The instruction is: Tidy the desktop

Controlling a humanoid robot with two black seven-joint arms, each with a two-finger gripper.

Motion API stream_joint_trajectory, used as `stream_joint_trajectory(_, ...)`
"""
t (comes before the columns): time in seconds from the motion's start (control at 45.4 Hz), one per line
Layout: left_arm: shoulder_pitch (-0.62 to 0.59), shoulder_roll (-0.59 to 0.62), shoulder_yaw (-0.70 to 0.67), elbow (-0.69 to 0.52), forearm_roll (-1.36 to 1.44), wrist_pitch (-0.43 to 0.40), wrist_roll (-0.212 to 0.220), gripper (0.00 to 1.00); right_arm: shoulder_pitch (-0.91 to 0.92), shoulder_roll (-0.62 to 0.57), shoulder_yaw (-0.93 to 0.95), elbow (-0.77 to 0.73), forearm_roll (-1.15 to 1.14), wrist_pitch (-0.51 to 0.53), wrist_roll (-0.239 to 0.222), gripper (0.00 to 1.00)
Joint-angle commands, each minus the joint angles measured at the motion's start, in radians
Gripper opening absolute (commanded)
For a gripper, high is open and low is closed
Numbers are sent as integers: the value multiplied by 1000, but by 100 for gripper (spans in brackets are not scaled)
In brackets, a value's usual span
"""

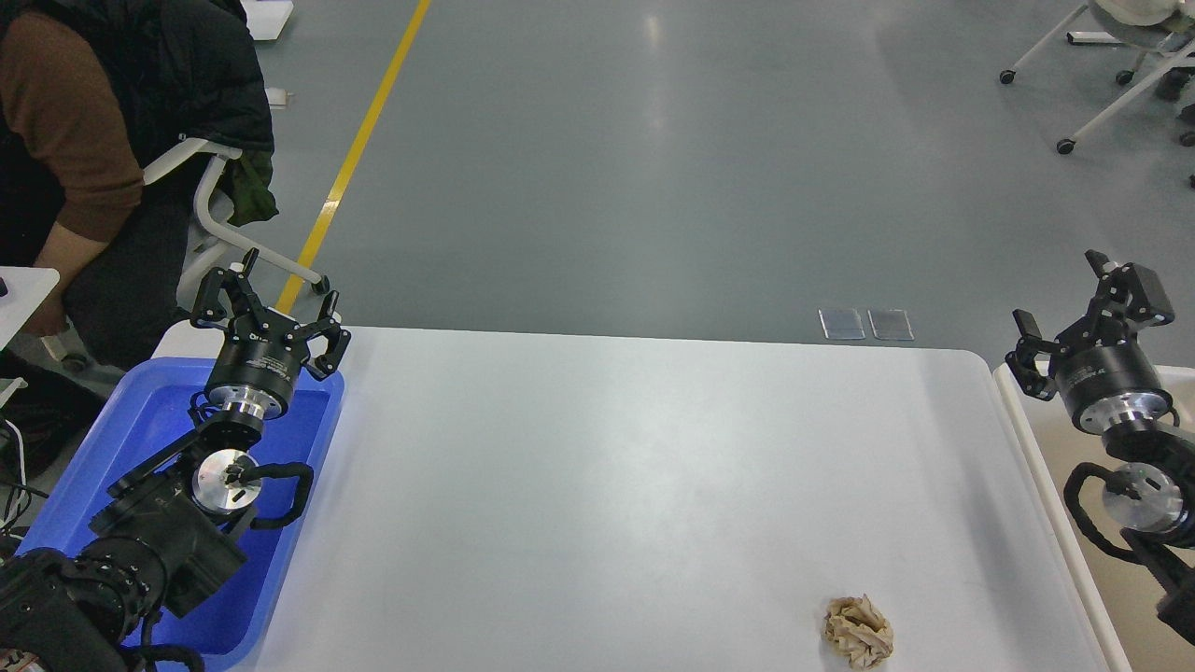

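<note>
The desktop (607,485) fills the centre of your head view, its far edge running left to right and its rounded far-right corner visible. One crumpled beige paper ball (858,632) lies on the desktop near the front right, well apart from both arms. The rest of the surface you see is bare white.

At the left edge, the blue tray (308,523) touches or overlaps the desktop. The left gripper (271,303) is held above the tray's far end, fingers spread, holding nothing.

At the right edge, the beige bin (1036,448) sits just beside the desktop. The right gripper (1074,299) is above the bin's far end; its fingers appear spread, though the angle makes this less certain.

A seated person (84,140) is beyond the tray, at far left.
</note>
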State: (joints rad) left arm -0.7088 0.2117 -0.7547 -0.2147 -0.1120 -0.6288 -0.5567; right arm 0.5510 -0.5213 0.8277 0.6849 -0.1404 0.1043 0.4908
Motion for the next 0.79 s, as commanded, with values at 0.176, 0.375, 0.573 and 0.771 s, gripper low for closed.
stream_joint_trajectory(0.176,0,0,-2,0,0,0,0,100,-6,-12,1,1,4,1,0,100)
stream_joint_trajectory(0.375,0,0,-2,0,0,0,0,100,-6,-32,5,1,4,2,2,100)
stream_joint_trajectory(0.573,0,0,0,0,0,0,0,100,-2,-54,7,1,4,2,2,100)
stream_joint_trajectory(0.771,0,0,-2,0,0,0,0,100,1,-54,7,5,4,3,2,100)
